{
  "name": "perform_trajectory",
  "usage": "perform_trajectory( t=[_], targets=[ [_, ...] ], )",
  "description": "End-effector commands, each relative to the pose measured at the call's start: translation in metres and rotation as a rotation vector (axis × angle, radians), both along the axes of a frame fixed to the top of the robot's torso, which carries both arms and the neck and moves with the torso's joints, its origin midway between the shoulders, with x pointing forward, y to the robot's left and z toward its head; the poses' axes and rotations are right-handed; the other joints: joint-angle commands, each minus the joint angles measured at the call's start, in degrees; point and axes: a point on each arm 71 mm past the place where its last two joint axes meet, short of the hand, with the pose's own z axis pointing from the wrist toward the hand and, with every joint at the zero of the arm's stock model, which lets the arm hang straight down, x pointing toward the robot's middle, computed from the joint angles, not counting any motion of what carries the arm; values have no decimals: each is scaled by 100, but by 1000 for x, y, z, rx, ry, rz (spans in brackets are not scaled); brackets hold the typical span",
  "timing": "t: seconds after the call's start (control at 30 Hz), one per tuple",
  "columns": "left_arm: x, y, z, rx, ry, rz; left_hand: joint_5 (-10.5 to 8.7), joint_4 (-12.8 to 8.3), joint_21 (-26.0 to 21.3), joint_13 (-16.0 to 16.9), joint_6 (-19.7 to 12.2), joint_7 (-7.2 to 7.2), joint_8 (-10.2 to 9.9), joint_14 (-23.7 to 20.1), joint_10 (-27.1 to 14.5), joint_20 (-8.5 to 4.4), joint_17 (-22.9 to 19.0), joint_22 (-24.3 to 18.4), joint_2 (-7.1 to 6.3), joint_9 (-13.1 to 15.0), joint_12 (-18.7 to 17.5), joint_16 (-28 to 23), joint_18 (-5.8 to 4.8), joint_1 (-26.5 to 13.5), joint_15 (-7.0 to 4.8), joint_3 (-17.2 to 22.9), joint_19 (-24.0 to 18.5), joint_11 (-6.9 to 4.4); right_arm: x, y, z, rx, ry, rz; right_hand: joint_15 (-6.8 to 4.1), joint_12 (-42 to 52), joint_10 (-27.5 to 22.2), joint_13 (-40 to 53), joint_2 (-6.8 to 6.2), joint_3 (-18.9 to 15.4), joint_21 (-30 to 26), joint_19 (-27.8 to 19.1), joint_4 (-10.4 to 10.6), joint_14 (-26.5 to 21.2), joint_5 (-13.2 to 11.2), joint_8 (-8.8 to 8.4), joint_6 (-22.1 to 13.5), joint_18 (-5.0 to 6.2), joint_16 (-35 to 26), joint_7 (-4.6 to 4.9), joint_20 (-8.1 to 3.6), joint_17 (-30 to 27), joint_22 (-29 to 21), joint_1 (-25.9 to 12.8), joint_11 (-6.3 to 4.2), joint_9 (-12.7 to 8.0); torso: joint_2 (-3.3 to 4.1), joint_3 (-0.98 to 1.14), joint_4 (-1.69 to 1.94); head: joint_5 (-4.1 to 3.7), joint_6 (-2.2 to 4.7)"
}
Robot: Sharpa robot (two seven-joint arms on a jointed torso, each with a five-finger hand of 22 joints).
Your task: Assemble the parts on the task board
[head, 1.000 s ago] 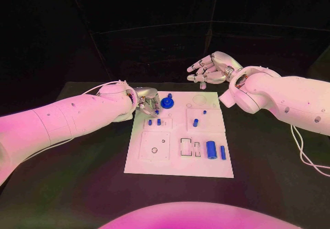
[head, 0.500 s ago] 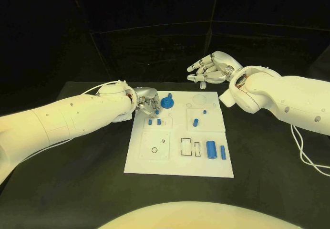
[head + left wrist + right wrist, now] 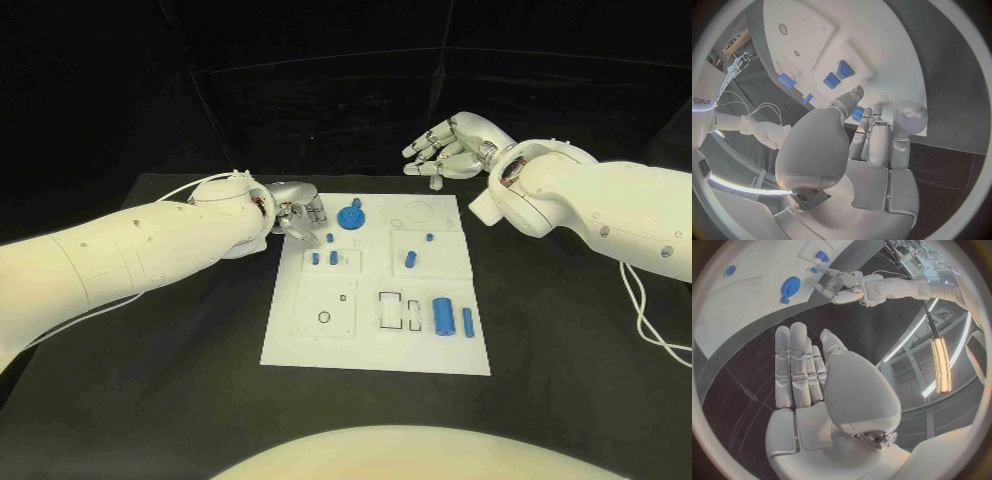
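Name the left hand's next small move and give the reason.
Probably draw the left hand a little clear of the task board. Its fingers hover at the board's far left corner, apparently holding nothing, and a small blue part lies just beside them.

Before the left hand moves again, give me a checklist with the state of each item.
1. Left hand at the far left corner of the white board: ok.
2. Left fingers holding a part: no; a small blue piece shows near their tips, but it rests on the board.
3. Right hand clear of the board: ok; it is raised beyond the far edge, fingers apart, holding nothing.
4. Blue round part beside the left hand standing free: ok, untouched.
5. Two small blue pegs upright in their block: ok.
6. Large blue cylinder lying on the near right of the board: ok.
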Motion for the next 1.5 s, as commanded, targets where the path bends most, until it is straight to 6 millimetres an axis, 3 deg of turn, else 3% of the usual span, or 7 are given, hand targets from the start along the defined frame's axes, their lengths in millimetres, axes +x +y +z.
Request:
perform_trajectory(
  t=[0.03,0.2,0.3,0.6,0.83,1.03,1.5],
  targets=[
    [2,8,8,-76,-65,44,-17,7,-42,20,64,28,74,71,58,52,14,-10,73,24,75,-11,-12,62,34,-11,2,5,0,0,-4,-174,-16,46,-25,-186,57,-233,13,105,94,101,-28,147,-46,62,171,36,90,-22,-33,62,57,98,-17,8,3,-1,-10,0,25],
    [2,28,16,-297,-60,125,-13,26,-120,96,503,17,309,88,614,34,97,-71,229,84,414,38,13,82,-9,142,-12,-62,-3,-6,-13,-356,-66,69,-82,-392,206,-546,-7,284,798,556,-133,380,-64,94,400,-93,657,-104,-85,552,858,238,-54,-2,-1,2,-12,-69,91],
    [-2,40,25,-573,-28,184,-10,65,-274,115,665,10,402,94,777,12,166,-202,324,99,515,67,44,61,-34,228,-57,-95,-8,-11,-21,-470,-103,66,-95,-530,312,-760,-45,402,1271,791,-157,447,-74,63,485,-184,1209,-130,-101,1054,1416,237,-81,-21,3,-3,-7,-199,187],
    [-14,55,40,-1191,83,277,-15,138,-2045,64,603,55,408,-686,638,52,-1811,-1661,350,36,573,-934,325,-71,17,304,-814,-47,-23,-15,-41,-638,-169,35,-55,-798,202,-1084,-160,508,1555,853,-106,417,-158,-71,427,-228,1549,-117,-75,1329,1739,116,-36,-43,-4,-9,-10,-411,301],
    [-21,52,42,-1310,132,267,-17,163,-2220,59,601,61,432,-1004,626,75,-2437,-1765,361,28,641,-1290,331,-113,31,251,-966,-39,-29,-11,-57,-694,-161,57,-27,-914,125,-1260,-225,572,1746,931,-109,434,-165,-160,368,-261,1820,-103,-51,1562,1973,100,-3,-39,5,-3,6,-442,347],
    [-28,50,40,-1334,152,265,-19,167,-2239,59,596,62,434,-1027,627,77,-2478,-1778,357,27,653,-1314,331,-123,32,236,-977,-39,-33,-8,-66,-717,-138,81,-3,-983,77,-1395,-264,630,1820,933,-123,424,-161,-205,368,-269,1934,-85,-35,1642,2056,94,25,-33,2,-8,-1,-414,391],
    [-30,53,37,-1335,149,293,-15,171,-2274,63,596,59,444,-1063,635,79,-2540,-1802,382,27,683,-1347,333,-118,31,229,-994,-43,-38,1,-74,-716,-113,131,10,-1022,123,-1598,-242,790,2156,1117,-157,479,-136,-235,438,-338,2389,-70,-15,2039,2480,113,39,-22,9,1,-11,-382,338]
  ],
)
